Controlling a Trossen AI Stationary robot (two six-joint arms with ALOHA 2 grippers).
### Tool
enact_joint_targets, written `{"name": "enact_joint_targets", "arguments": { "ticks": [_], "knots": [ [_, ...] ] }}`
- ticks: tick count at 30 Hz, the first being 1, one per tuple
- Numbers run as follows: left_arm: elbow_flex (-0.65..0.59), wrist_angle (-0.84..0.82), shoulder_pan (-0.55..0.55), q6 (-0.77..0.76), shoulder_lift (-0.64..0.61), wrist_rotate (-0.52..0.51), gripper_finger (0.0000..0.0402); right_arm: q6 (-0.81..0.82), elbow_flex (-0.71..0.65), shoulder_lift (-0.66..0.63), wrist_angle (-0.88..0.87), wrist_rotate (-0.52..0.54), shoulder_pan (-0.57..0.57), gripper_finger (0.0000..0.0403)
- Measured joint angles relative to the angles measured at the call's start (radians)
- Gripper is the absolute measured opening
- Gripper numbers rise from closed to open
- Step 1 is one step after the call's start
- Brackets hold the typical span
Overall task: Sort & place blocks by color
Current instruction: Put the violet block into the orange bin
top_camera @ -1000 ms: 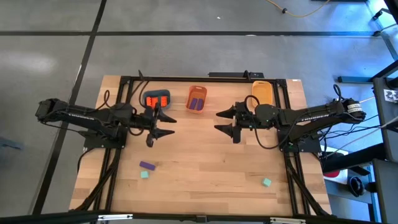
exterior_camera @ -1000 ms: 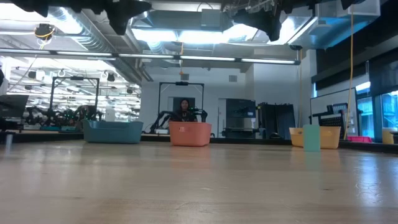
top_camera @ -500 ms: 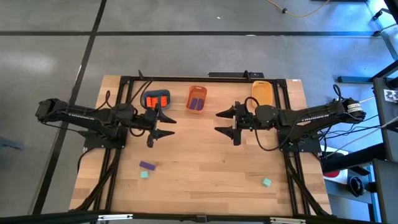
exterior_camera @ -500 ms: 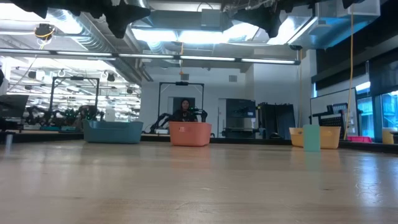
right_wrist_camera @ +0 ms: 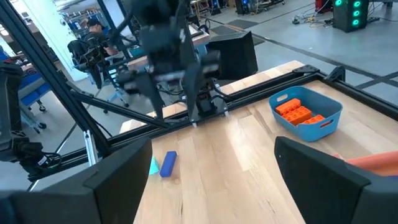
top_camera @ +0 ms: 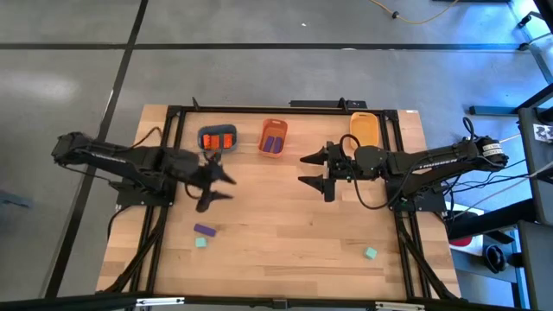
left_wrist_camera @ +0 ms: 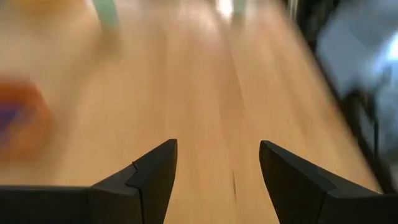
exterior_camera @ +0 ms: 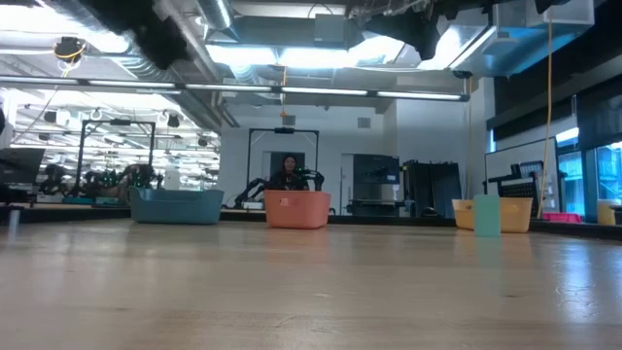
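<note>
A purple brick and a mint-green cube lie flat on the table near its front left. Another mint-green cube lies at the front right. Orange-red bricks sit in the blue-grey tray. Two purple bricks sit in the orange tray. My left gripper hangs open above bare table between the blue-grey tray and the front-left blocks, fingers apart and empty. My right gripper stands open and empty at mid-table, pointing toward the table's left edge.
A yellow tray stands at the far right. A dark metal frame runs along the table's far edge and sides. Bare wood lies between the two grippers and along the front middle. A person sits in the room beyond the table.
My left gripper has tipped its fingers downward and drawn back a little toward the table's left and near edges, away from the blue-grey tray; its wrist view is blurred by the motion. No block has moved.
</note>
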Motion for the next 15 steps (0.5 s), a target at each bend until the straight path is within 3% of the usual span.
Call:
{"name": "enact_joint_targets", "arguments": {
  "ticks": [3,6,10,15],
  "knots": [
    [0.04,-0.191,-0.113,-0.041,0.056,0.0,0.022,0.001,0.0,0.0,0.0,0.0,0.0,0.0341],
    [0.027,-0.222,-0.252,-0.121,0.108,-0.012,0.022,-0.003,0.0,0.0,-0.001,0.0,0.0,0.0341],
    [-0.005,-0.226,-0.425,-0.242,0.191,-0.109,0.022,-0.003,0.0,0.0,-0.01,0.0,0.0,0.0341],
    [-0.012,-0.195,-0.544,-0.272,0.316,-0.211,0.022,-0.005,0.0,0.0,-0.011,0.0,0.0,0.0341]
  ]
}}
